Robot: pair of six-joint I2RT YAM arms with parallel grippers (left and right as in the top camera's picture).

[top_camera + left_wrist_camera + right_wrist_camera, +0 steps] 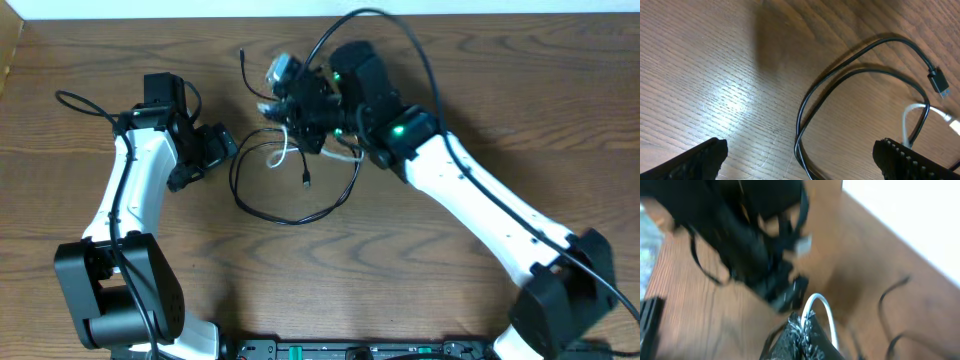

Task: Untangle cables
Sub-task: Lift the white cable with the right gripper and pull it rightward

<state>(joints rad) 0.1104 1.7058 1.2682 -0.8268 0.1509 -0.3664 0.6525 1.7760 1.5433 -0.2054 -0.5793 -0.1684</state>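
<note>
Cables [290, 221]: thin black loops sprawled on table [400, 280], one white cable [816, 296] tangled among them. Right gripper [802, 330] clamped on white cable; left gripper [800, 162] fingers wide, empty.

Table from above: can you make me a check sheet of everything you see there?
Surface: wooden table, bare grain.
Job's things: white cable and black cables tangled mid-table; one black loop lies loose.
Clutter: nothing seen.
Grippers: left gripper open beside the loop, holding nothing; right gripper shut, seemingly on the white cable, though the view is blurred.
Cables: thick arm cords arch off both arms.
Surroundings: white strip past the far edge.
</note>
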